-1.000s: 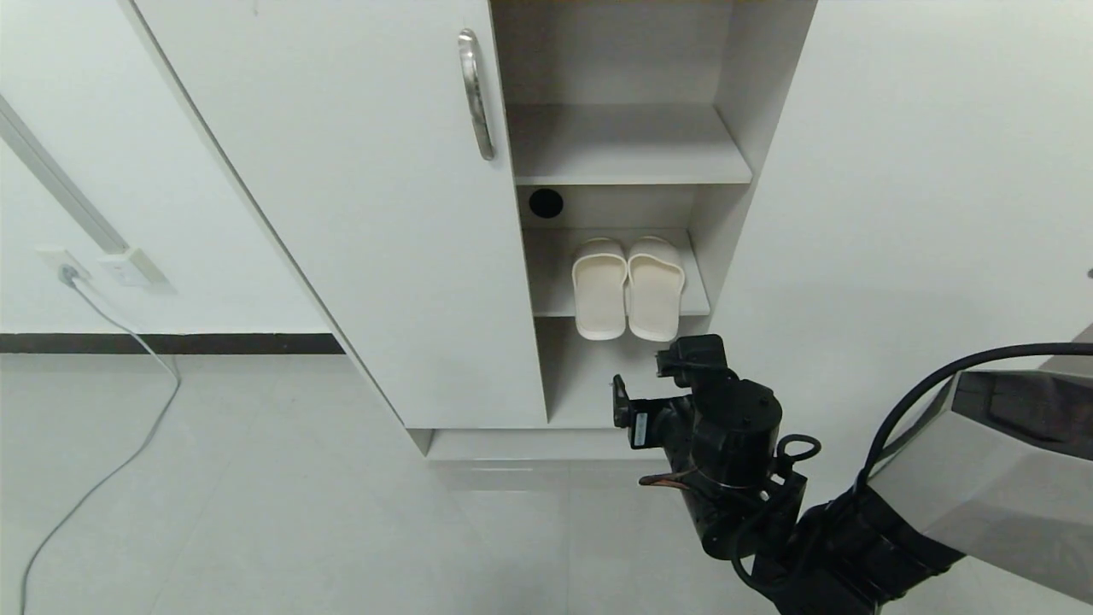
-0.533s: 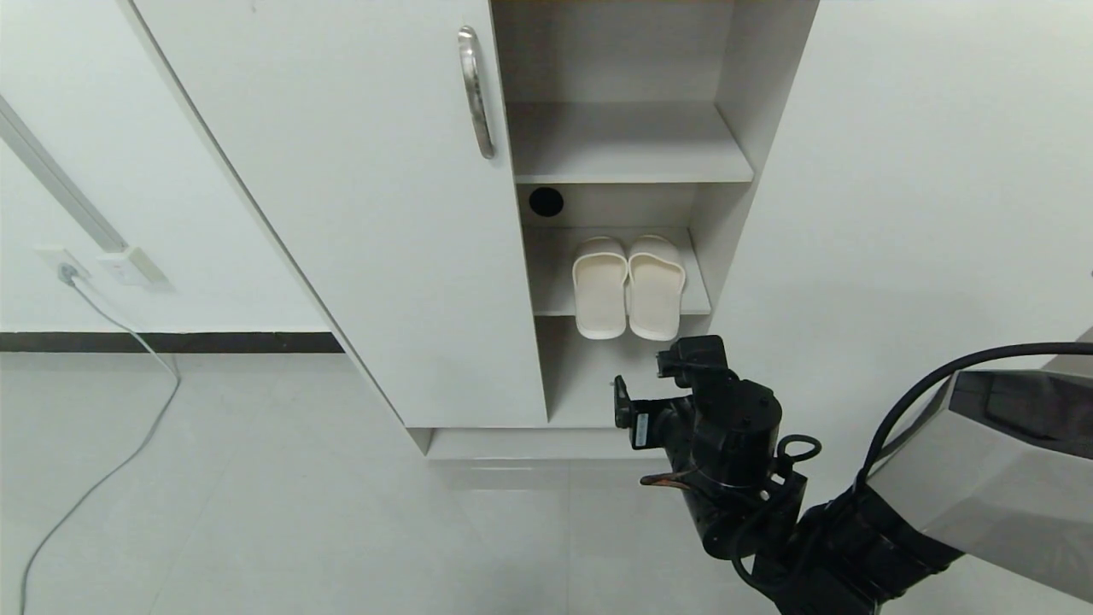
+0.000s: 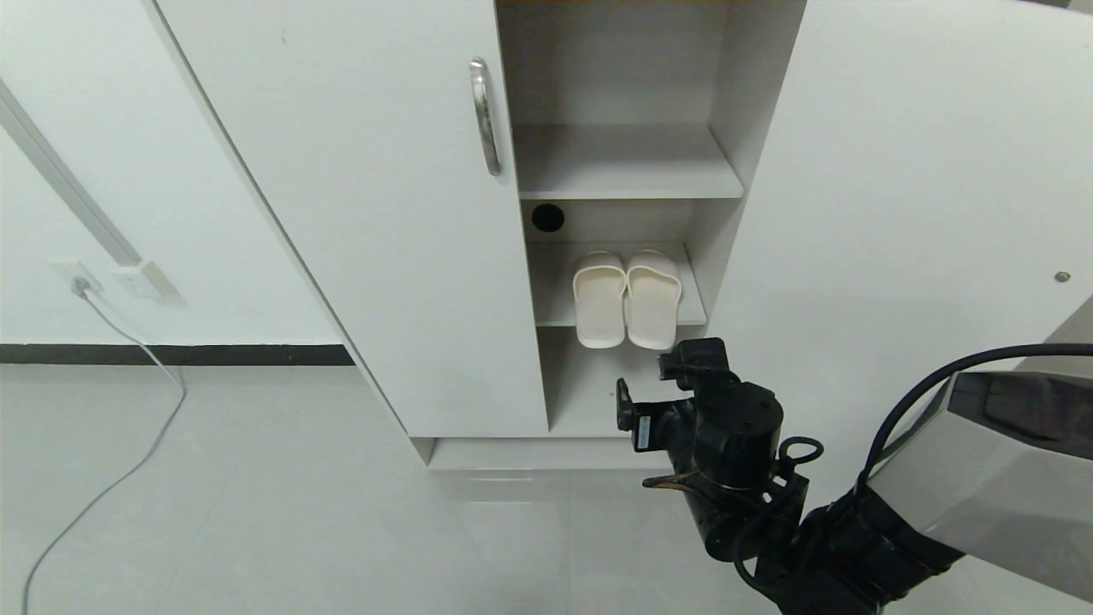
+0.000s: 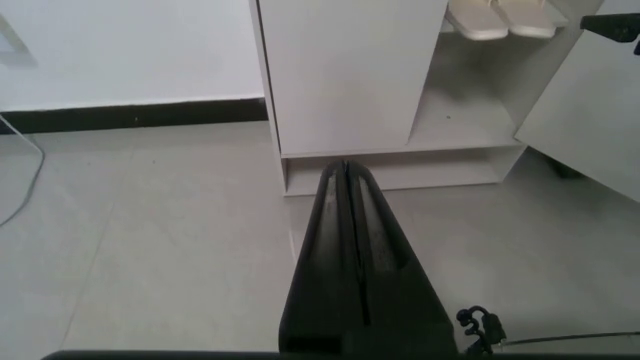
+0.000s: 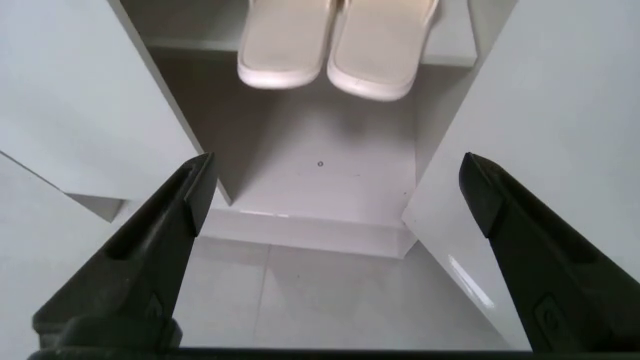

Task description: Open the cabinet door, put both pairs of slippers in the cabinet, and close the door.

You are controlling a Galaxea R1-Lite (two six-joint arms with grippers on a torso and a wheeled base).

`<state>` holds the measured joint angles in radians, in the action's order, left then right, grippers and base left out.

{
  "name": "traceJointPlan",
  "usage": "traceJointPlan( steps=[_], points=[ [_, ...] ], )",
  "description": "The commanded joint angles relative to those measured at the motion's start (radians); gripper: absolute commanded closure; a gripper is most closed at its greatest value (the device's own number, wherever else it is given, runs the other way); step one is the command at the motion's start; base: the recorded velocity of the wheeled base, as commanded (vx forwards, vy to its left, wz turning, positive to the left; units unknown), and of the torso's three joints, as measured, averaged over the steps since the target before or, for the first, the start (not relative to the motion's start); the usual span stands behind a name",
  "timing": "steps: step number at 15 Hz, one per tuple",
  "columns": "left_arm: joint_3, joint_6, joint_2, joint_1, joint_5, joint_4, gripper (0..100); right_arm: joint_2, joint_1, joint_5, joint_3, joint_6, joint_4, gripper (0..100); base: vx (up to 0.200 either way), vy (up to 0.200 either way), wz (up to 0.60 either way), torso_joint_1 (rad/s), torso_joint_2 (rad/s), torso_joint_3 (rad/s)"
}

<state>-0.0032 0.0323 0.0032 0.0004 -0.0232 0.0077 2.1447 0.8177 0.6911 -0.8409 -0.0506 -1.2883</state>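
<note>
A pair of white slippers (image 3: 628,299) lies side by side on the middle shelf of the white cabinet (image 3: 623,162), heels hanging slightly over the shelf's front edge. The slippers (image 5: 335,40) also show in the right wrist view, and the slippers (image 4: 505,15) in the left wrist view. The right door (image 3: 897,213) is swung open; the left door (image 3: 359,213) with its metal handle (image 3: 485,115) covers the left half. My right gripper (image 3: 657,380) hangs in front of the bottom compartment, just below the slippers, open (image 5: 335,170) and holding nothing. My left gripper (image 4: 347,170) is shut, low over the floor, pointing at the cabinet's base.
The bottom compartment (image 3: 589,384) and the upper shelf hold nothing. A wall socket (image 3: 81,286) with a grey cable (image 3: 128,444) trailing over the tiled floor is at the left. The open door stands close to the right arm.
The whole head picture has shifted slightly down and right, so the camera moved. The slippers, the doors and the right gripper keep their places relative to each other.
</note>
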Motion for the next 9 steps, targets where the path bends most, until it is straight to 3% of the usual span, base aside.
traceJointPlan(
  steps=[1,9],
  points=[
    [0.0,0.0,0.006,0.0,0.0,0.0,100,0.001,0.0,0.001,0.005,0.0,0.0,0,0.0,0.0,0.0,0.002,0.0,0.198],
    [0.002,0.001,-0.002,0.001,0.003,-0.002,100,-0.002,-0.006,-0.004,0.051,0.006,-0.006,0,0.0,0.0,0.0,0.001,0.0,0.2]
  ],
)
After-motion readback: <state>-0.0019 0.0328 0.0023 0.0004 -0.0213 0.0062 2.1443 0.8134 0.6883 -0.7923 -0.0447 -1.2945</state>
